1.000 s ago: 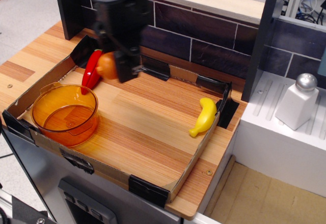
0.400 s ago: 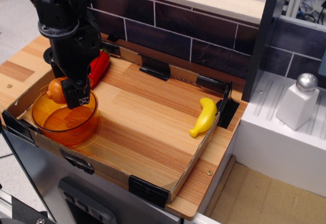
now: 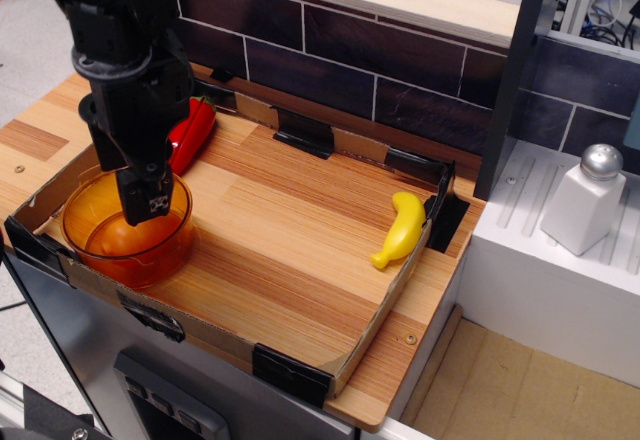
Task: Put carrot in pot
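Observation:
The pot (image 3: pixel 95 222) is a round translucent orange bowl at the front left of the cardboard tray. The carrot (image 3: pixel 118 236), a small rounded orange shape, lies inside the pot on its bottom. My black gripper (image 3: pixel 143 206) hangs straight over the pot with its fingertips just inside the rim, above and slightly right of the carrot. The carrot is no longer between the fingers. The arm hides the back of the pot.
A long red pepper (image 3: pixel 190 132) lies behind the pot, partly hidden by the arm. A yellow banana (image 3: pixel 401 228) lies near the tray's right wall. A low cardboard tray rim (image 3: pixel 385 305) surrounds the wooden board. A white salt shaker (image 3: pixel 584 200) stands on the right.
The gripper carried the carrot from beside the red pepper to over the pot and lowered. The carrot has dropped from beside the fingers to the pot's bottom.

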`<state>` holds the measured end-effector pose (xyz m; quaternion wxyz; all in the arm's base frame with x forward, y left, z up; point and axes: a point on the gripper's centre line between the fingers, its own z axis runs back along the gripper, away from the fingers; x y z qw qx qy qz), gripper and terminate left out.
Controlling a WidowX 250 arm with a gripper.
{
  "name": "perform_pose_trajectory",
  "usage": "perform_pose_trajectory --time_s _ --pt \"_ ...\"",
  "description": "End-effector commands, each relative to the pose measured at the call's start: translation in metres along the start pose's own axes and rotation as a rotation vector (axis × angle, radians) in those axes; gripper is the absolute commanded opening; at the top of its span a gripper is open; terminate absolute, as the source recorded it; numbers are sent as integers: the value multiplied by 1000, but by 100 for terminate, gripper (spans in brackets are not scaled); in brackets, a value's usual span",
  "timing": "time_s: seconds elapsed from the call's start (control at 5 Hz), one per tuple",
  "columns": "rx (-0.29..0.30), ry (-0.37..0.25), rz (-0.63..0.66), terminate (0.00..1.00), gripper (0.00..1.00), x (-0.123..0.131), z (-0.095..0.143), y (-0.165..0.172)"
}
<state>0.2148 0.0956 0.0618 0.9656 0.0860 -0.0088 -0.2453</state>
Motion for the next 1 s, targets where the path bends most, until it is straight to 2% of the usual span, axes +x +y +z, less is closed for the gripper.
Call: perform_pose_trajectory --time_s 0.0,0.2,0.4,0.6,0.8 --pt "-19 -32 64 0 100 16 31 15" --pt "-7 -77 100 0 100 27 60 13" --pt "-38 -92 177 0 100 41 94 11" --pt "-38 -92 177 0 100 41 94 11" --pt "-38 -92 177 100 100 41 94 11"
